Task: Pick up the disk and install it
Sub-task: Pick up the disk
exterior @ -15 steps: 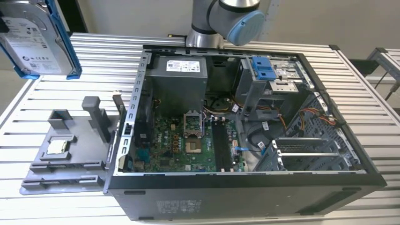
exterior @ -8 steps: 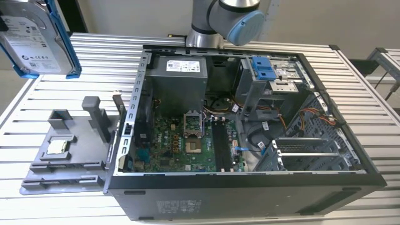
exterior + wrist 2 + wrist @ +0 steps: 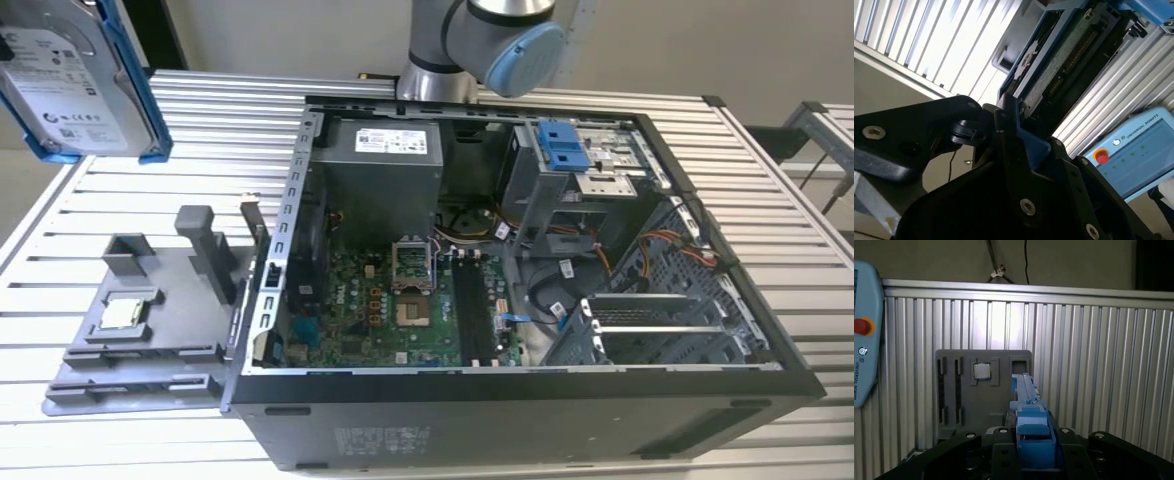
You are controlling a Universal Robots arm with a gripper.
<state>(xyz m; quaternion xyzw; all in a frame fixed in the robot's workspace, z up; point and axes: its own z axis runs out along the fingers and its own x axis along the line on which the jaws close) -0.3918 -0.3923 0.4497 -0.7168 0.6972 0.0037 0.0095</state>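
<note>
Now the end effector [image 3: 1035, 445] is clenched on the blue frame of the disk [image 3: 74, 80], holding it high over the desk [image 3: 80, 205], likely so it clears the open computer case [image 3: 534, 430].

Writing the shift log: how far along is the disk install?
Pickup looks done: the disk is off the grey holder, lifted clear. In hand: the gripper clamps it by its blue frame. Left: installing; the disk is not yet in the case.
</note>
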